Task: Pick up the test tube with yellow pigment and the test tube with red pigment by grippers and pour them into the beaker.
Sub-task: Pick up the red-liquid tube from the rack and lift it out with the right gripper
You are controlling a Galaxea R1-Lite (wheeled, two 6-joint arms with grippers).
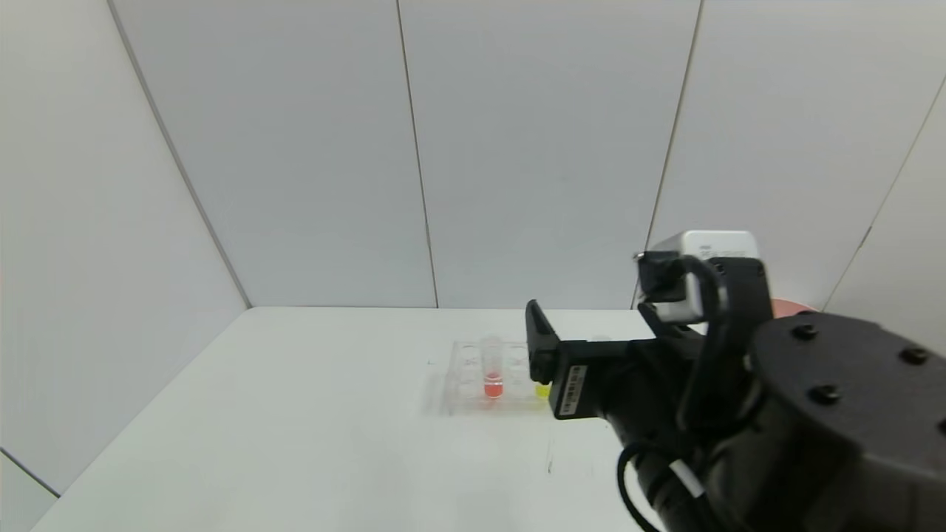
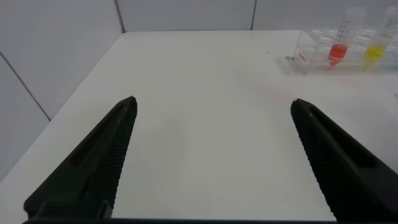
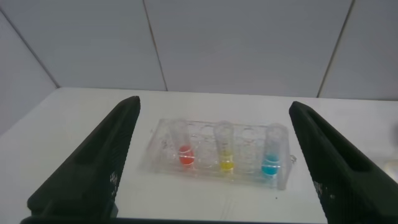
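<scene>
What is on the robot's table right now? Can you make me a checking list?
Surface: white table, bare in front.
Job's things: red tube, yellow tube, both upright in the clear rack; beaker not clearly seen.
Clutter: blue tube in the same rack; pink object behind the right arm.
Grippers: right gripper open, facing the rack; left gripper open over bare table.
Cables: black cable on right arm.
Surroundings: grey wall panels.

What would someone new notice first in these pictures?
Probably the clear plastic multi-hole tube rack on the white table, holding three small clear tubes in a row: red liquid, yellow liquid, blue liquid. Next, the black right end effector, open, facing the rack, filling the head view's right side.
</scene>
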